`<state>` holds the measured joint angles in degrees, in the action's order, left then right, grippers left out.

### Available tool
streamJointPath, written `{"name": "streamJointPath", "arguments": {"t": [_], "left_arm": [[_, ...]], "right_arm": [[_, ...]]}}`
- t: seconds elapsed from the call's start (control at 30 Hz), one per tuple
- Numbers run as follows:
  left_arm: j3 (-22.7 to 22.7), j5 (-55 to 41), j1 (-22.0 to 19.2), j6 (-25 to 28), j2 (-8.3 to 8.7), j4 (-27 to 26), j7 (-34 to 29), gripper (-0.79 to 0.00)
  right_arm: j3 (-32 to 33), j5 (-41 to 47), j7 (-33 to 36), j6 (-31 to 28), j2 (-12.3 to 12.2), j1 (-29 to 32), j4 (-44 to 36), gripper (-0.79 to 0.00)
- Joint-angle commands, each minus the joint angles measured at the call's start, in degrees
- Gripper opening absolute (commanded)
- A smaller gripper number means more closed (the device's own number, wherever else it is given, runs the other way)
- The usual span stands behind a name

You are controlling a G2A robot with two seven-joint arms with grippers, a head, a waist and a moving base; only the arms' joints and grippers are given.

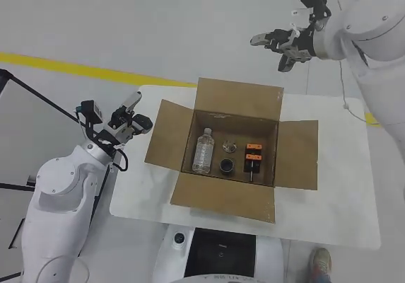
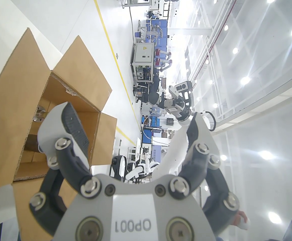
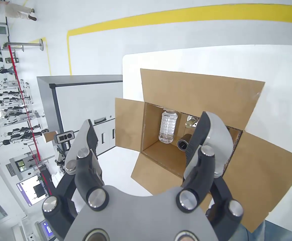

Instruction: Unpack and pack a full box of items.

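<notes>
While both arms hang clear of it, the cardboard box (image 1: 223, 199) sits on the white surface (image 1: 329, 212) between the two pincers, with all four flaps folded outward. The left pincer (image 1: 137, 113) is at the edge of the surface, just beside the box's nearest side flap. Its fingers (image 2: 73, 126) are spread wide with nothing between them. The right pincer (image 1: 273, 49) is raised beyond the box's far flap, past the back edge of the surface. Its fingers (image 3: 206, 131) are also parted and empty.

Inside the box, a clear water bottle (image 1: 203, 150) lies on the floor on the side closest to the left pincer. Next to it, toward the middle, are a small metal part (image 1: 231, 147) and a short black cylinder (image 1: 227, 166). An orange and black tool (image 1: 253, 157) lies on the side farthest from the left pincer, close to that wall. Neither pincer touches the box or anything in it.
</notes>
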<state>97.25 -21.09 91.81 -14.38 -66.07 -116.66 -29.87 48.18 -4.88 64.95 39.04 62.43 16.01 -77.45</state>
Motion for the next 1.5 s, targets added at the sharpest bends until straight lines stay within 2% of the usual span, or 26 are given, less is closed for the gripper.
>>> {"name": "streamJointPath", "arguments": {"t": [0.0, 0.83, 0.87, 0.97, 1.0, 1.03, 1.2, 1.23, 1.27, 1.3, 1.33, 1.37, 1.4, 1.47], "left_arm": [[0.0, 0.0, 0.0, 0.0, 0.0, 0.0, 0.0, 0.0], [0.0, 0.0, 0.0, 0.0, 0.0, 0.0, 0.0, 0.0], [0.0, 0.0, 0.0, 0.0, 0.0, 0.0, 0.0, -0.785], [0.0, 0.0, 0.0, 0.0, 0.0, 0.0, 0.0, -0.785], [0.0, 0.0, 0.0, 0.0, 0.0, 0.0, 0.0, -0.705], [0.0, 0.0, 0.0, 0.0, 0.0, 0.0, 0.0, 0.0], [0.0, 0.0, 0.0, 0.0, 0.0, 0.0, 0.0, 0.0], [0.0, 0.0, 0.0, 0.0, 0.0, 0.0, 0.0, 0.0], [-0.21, -0.37, 0.09, 0.11, -0.03, 0.08, 0.14, -0.179], [0.0, -1.59, 0.05, -0.08, -0.07, 0.56, 0.24, -0.785], [0.58, -2.84, -0.12, -0.36, -0.08, 0.93, 0.43, -0.785], [1.23, -2.61, -0.29, -0.18, 0.0, 1.02, 0.31, -0.785], [2.04, -1.95, -0.31, 0.18, 0.08, 1.28, 0.79, -0.785], [3.39, -3.11, -0.37, 0.28, 0.12, 1.95, 1.07, -0.785]], "right_arm": [[0.0, 0.0, 0.01, -0.01, 0.0, -0.01, 0.01, 0.0], [0.0, 0.0, 0.01, -0.01, 0.0, -0.01, 0.01, 0.0], [0.0, 0.0, 0.01, -0.01, 0.0, -0.01, 0.01, -0.785], [0.0, 0.0, 0.01, -0.01, 0.0, -0.01, 0.01, -0.785], [0.0, 0.0, 0.01, -0.01, 0.0, -0.01, 0.01, -0.785], [0.0, 0.0, 0.01, -0.01, 0.0, -0.01, 0.01, -0.456], [0.0, 0.0, 0.01, -0.01, 0.0, -0.01, 0.01, -0.456], [0.06, 0.45, -0.53, -1.17, 0.02, 0.52, -0.37, 0.0], [0.17, 1.17, -1.01, -2.73, 0.03, 1.3, -0.81, -0.449], [0.32, 1.55, -1.18, -3.43, 0.0, 1.71, -1.06, -0.573], [0.58, 2.72, -0.89, -3.88, 0.02, 2.04, -1.62, -0.723], [0.77, 3.71, -0.7, -4.23, 0.05, 2.41, -2.05, -0.782], [0.65, 4.62, -0.47, -4.13, 0.12, 2.91, -2.86, -0.763], [0.32, 6.4, -0.82, -3.54, 0.34, 4.0, -4.67, -0.619]]}}
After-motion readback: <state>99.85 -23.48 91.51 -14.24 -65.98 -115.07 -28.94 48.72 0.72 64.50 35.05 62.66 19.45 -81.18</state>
